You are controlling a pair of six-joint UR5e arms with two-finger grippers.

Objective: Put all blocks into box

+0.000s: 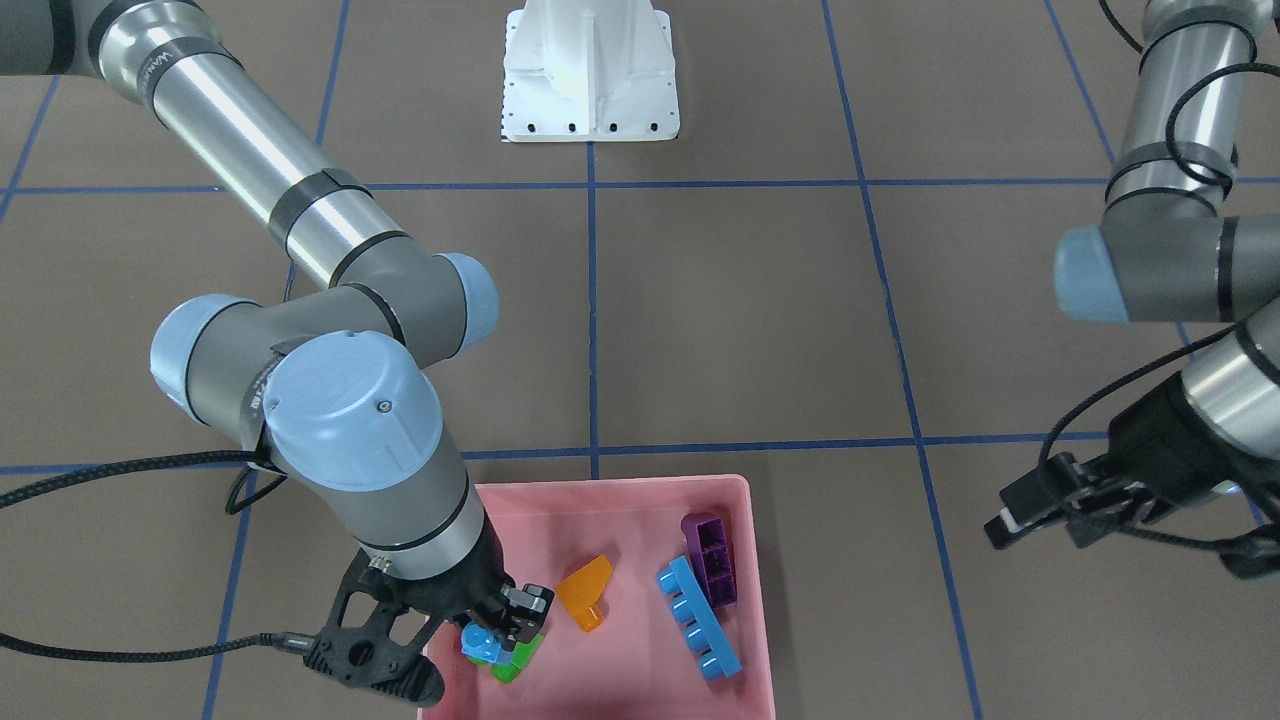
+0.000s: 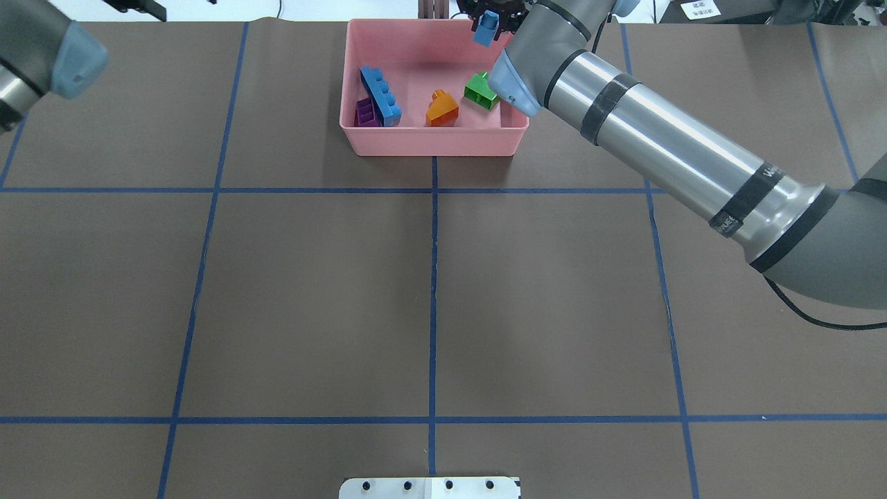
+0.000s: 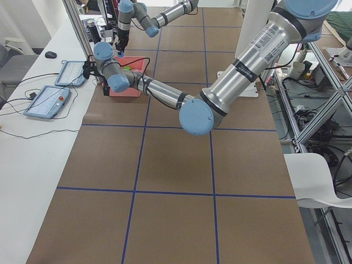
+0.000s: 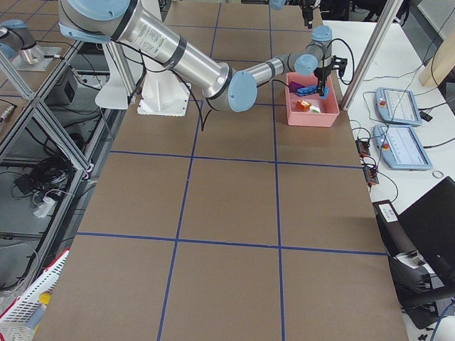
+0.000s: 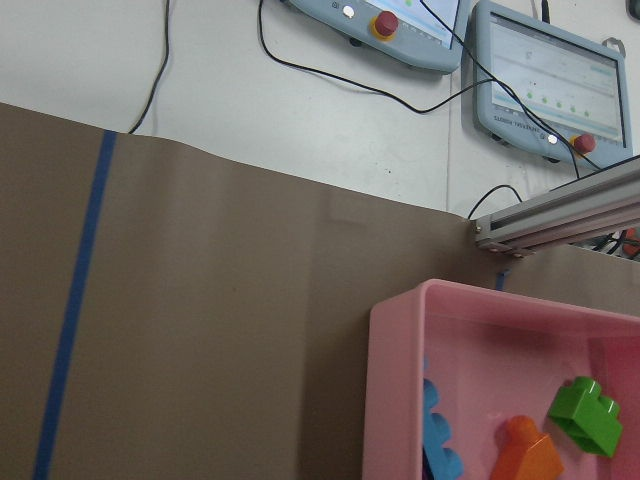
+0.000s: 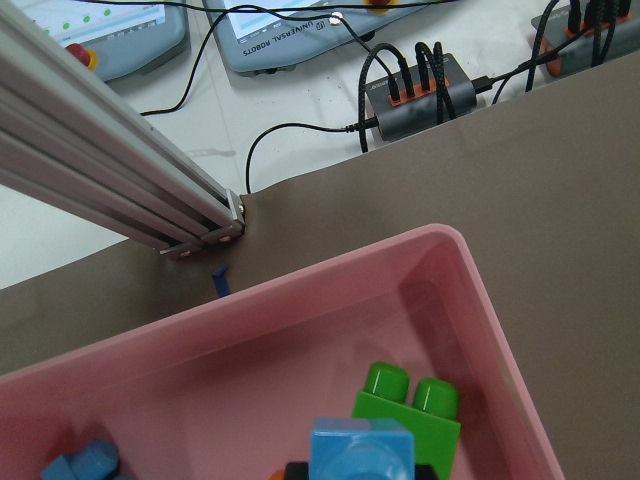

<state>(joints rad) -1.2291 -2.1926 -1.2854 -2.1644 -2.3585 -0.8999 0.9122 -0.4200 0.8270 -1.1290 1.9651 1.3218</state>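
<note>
The pink box (image 1: 610, 486) sits at the table's operator-side edge (image 2: 433, 142). In it lie the orange sloped brick (image 1: 585, 592) (image 2: 441, 109), the purple sloped brick (image 1: 712, 558) (image 2: 365, 113), the long light-blue brick (image 1: 698, 620) (image 2: 381, 95) and the green brick (image 1: 518, 662) (image 2: 481, 91). My right gripper (image 1: 495, 630) is letting go of the small light-blue brick (image 1: 480, 640) (image 6: 360, 455). The brick is a little above the green brick (image 6: 410, 405), inside the box's outline. My left gripper (image 1: 1030, 512) hangs off to the side, away from the box; it is open.
The white robot base (image 1: 590, 80) stands at the robot's side of the table. Past the box, an aluminium frame rail (image 6: 110, 170), operator pendants (image 5: 545, 75) and a cable hub (image 6: 420, 100) lie beyond the table edge. Blue tape lines cross the brown table.
</note>
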